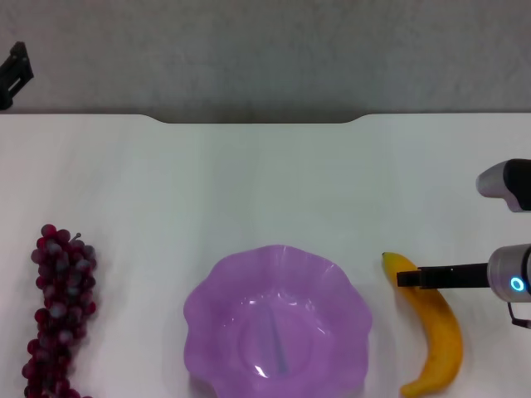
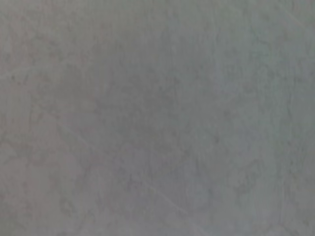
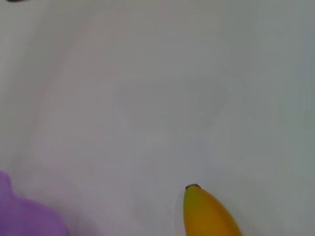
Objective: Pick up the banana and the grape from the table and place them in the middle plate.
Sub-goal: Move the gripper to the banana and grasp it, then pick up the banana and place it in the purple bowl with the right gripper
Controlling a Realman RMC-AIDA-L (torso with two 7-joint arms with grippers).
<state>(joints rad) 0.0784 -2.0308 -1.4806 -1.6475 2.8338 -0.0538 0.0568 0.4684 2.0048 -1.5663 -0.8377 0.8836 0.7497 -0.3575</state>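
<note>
The yellow banana (image 1: 436,336) lies on the white table (image 1: 265,182), just right of the purple scalloped plate (image 1: 278,327). My right gripper (image 1: 408,278) reaches in from the right edge and hangs over the banana's upper end. The right wrist view shows the banana's tip (image 3: 206,214) and a bit of the plate's rim (image 3: 24,219). The dark red grape bunch (image 1: 60,311) lies at the table's left side, well left of the plate. My left gripper (image 1: 14,73) is parked at the far left, beyond the table's far edge. The plate holds nothing.
The table's far edge has a shallow notch (image 1: 257,120), with grey floor behind it. The left wrist view shows only a plain grey surface (image 2: 157,118).
</note>
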